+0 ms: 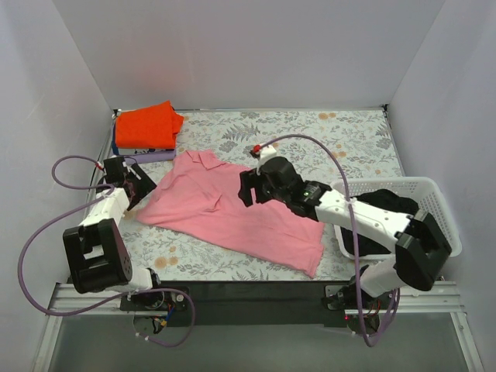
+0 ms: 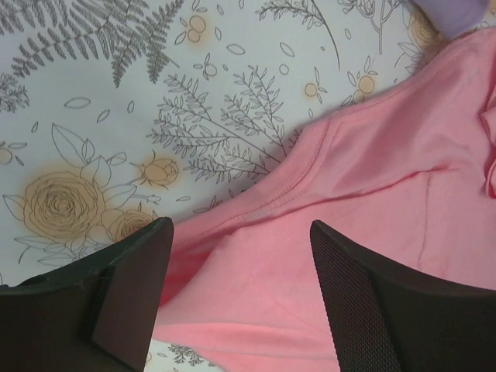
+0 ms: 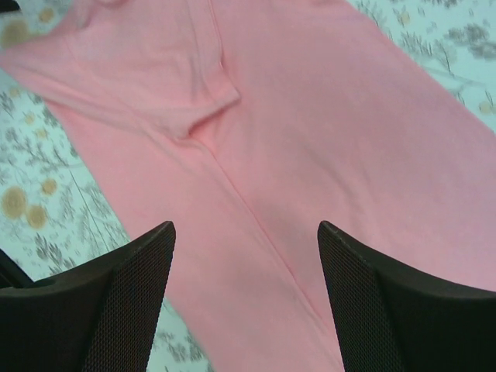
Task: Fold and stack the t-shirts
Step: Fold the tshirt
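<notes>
Dark garment [image 1: 390, 201] in basket [image 1: 435, 187], mostly behind right arm [image 1: 364, 218], identity unclear.

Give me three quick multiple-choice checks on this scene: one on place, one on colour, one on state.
1. Where is the folded orange-red shirt?
A. Under the right arm
B. At the far left corner of the table
C. Between the arm bases

2. What colour is the shirt spread out mid-table?
A. White
B. Purple
C. Pink

3. How is the right gripper?
A. Open, holding nothing
B. Shut on a collar
C. Shut on a sleeve

Answers:
1 B, it sits folded at the far left corner.
2 C, the pink shirt shows in both wrist views.
3 A, its jaws stand apart above the cloth.
</notes>
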You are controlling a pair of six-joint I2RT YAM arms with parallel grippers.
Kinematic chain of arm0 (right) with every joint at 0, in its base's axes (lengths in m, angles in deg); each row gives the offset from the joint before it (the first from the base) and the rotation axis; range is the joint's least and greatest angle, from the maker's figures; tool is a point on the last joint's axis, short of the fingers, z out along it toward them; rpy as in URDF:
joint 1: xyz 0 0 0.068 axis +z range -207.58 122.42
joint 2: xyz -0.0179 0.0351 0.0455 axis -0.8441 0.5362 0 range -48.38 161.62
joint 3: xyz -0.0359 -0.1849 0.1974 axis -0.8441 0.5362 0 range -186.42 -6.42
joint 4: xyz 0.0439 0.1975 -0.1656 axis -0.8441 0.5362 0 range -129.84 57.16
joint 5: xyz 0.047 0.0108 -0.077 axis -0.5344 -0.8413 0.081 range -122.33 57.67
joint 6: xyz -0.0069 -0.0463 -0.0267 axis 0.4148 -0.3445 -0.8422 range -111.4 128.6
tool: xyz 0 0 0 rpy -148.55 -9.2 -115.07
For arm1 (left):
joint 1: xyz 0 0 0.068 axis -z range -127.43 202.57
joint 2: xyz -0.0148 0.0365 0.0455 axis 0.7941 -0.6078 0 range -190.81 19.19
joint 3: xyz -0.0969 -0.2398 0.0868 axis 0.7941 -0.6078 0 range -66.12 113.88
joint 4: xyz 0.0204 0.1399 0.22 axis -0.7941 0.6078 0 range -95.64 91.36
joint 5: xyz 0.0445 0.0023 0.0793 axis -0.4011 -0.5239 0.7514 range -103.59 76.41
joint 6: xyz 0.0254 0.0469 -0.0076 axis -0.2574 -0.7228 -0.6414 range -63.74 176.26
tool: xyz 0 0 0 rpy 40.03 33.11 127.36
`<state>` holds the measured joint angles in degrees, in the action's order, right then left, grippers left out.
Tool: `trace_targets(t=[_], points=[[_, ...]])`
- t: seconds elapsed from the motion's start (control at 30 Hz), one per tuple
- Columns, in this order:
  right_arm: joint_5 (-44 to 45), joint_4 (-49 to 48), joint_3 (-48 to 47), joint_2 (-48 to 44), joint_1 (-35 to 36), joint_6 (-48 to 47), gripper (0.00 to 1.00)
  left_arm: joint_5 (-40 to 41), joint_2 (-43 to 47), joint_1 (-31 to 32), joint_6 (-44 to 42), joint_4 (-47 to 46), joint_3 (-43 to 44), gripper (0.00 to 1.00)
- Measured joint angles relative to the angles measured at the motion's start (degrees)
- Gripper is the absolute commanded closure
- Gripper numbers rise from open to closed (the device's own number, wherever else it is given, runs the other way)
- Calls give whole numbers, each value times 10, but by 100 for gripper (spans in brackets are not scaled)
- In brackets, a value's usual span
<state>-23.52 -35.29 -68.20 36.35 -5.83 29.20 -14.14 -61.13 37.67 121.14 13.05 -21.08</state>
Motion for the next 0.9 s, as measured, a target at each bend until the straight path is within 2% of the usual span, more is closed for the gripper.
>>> trace_targets(t=[0.2, 0.37, 0.7, 0.9], points=[[-4, 21, 153, -127, 0, 17, 19, -2, -35, 0, -23, -12, 21, 32], [-5, 51, 228, -179, 0, 36, 19, -21, -65, 0, -32, -14, 27, 35], [-9, 74, 259, -199, 0, 61, 19, -43, -112, 2, -46, -26, 47, 38], [-9, 74, 260, -200, 0, 63, 20, -35, -139, 28, -54, -30, 63, 41]])
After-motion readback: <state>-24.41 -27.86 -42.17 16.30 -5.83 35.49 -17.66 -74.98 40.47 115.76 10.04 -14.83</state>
